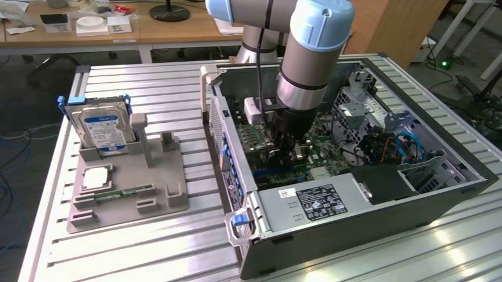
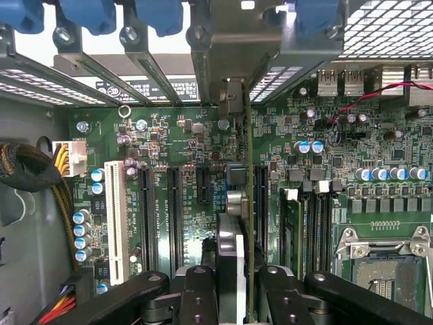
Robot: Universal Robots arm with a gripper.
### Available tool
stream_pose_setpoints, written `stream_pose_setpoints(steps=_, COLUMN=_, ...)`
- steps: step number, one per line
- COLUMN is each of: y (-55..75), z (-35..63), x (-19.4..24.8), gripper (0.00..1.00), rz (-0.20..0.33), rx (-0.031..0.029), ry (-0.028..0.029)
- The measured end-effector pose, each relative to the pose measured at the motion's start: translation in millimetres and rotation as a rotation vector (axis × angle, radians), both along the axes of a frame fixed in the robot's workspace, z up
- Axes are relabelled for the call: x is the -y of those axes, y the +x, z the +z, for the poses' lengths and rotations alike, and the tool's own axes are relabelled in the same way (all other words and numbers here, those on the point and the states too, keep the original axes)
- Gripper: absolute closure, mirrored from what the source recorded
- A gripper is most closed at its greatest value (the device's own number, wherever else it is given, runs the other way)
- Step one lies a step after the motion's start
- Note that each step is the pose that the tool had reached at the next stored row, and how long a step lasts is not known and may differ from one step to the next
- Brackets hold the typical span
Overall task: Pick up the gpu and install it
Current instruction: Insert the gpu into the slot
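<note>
Slatted metal bench is carrying an open PC case; the arm is reaching inside. Wrist view: jaws are gripping the gpu edge-on over the motherboard slots. Slight misalignment risks jamming beside the slot.

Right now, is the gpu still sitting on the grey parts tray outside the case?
No. The gripper holds the gpu edge-on between its fingers, over the motherboard slots inside the open case.
</note>
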State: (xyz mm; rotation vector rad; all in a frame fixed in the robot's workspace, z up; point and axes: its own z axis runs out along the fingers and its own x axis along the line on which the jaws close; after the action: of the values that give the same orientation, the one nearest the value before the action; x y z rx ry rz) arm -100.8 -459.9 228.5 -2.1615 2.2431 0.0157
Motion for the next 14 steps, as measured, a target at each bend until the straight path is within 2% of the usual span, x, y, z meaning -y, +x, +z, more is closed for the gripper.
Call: stream_pose_setpoints(steps=14, y=2.5, z=-0.2, x=0.0, gripper=0.72, rz=0.0, rx=-0.0004, ry=-0.0001)
